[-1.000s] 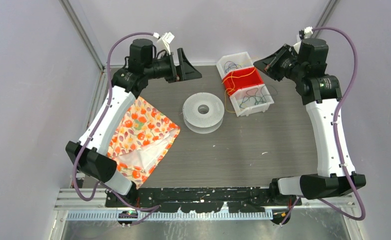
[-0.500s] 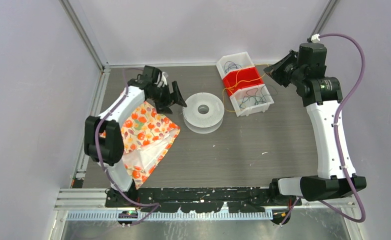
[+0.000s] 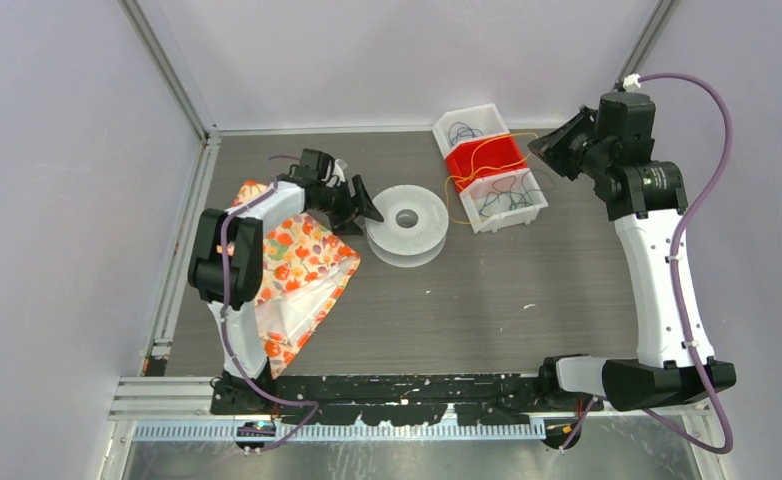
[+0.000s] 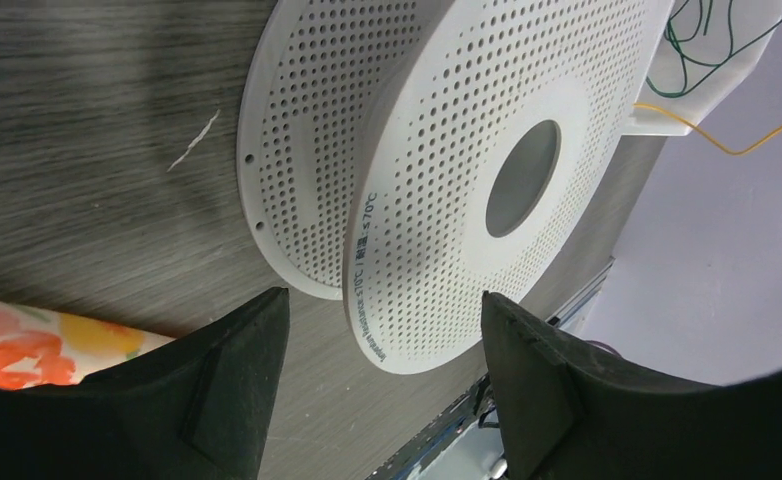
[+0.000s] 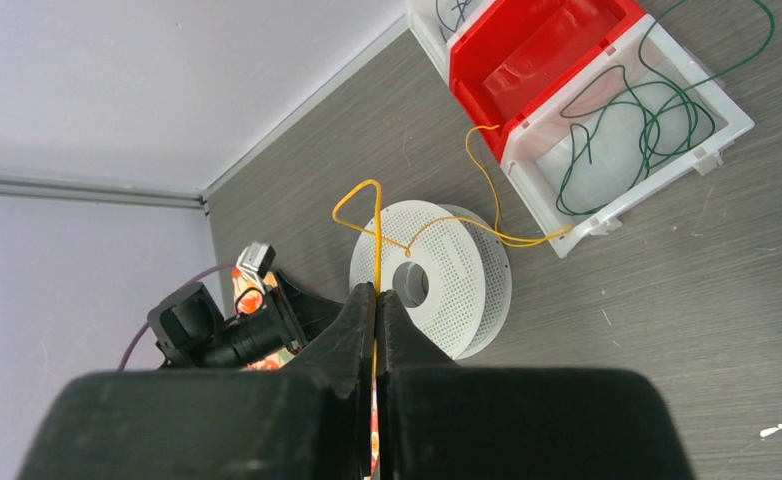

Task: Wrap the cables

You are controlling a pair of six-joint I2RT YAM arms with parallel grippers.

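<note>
The clear perforated spool (image 3: 407, 226) lies flat mid-table; it also shows in the left wrist view (image 4: 447, 170) and the right wrist view (image 5: 432, 275). My left gripper (image 3: 363, 202) is open, low at the spool's left edge, its jaws either side of the rim (image 4: 385, 300) without touching. My right gripper (image 3: 542, 145) is shut on the yellow-orange cable (image 5: 487, 205) and held high (image 5: 377, 295). That cable loops over the red bin (image 3: 482, 160). Green cables (image 5: 647, 130) lie in the near white bin; dark ones (image 3: 464, 130) lie in the far bin.
A floral cloth (image 3: 287, 270) lies left of the spool, under the left arm, and shows in the left wrist view (image 4: 27, 335). The three joined bins (image 3: 539, 205) stand at the back right. Walls enclose the table on three sides.
My left arm has folded down from the back and brought its open gripper to the spool's left edge. My right gripper has drawn slightly right with the yellow cable.
</note>
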